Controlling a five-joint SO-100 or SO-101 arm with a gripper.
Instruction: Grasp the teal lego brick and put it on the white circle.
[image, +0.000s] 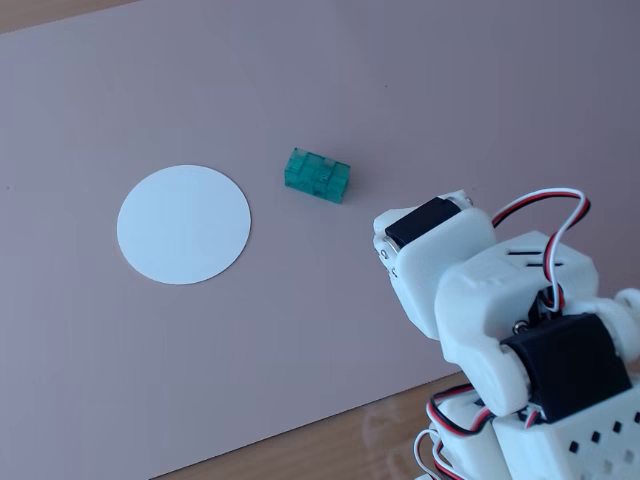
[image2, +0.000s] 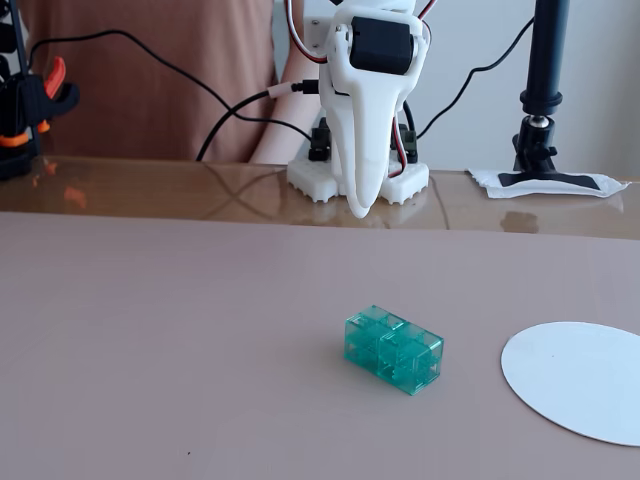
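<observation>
The teal lego brick sits on the pink mat that covers the desk. In the low fixed view it is in the middle, and the white circle lies flat to its right, near it but not touching. In the high fixed view the sides swap: the brick is on the right and the circle is on the left.

The white robot arm is folded up at the far edge of the desk, well apart from the brick. Its jaws point down like one long white beak. They look pressed together, and they hold nothing. In the high view I can only see the arm from behind, so that view does not show the jaws well.

I think the job has not really begun. The arm must reach out to the brick first.

What could go wrong? The brick is small and looks smooth, and it lies a bit crooked. If the jaws come down shut or not lined up with it, they may bump it and push it away. If they only pinch a corner, the brick may slip out and drop before it gets over the circle. The circle looks thin like paper, so a bump could slide it too
</observation>
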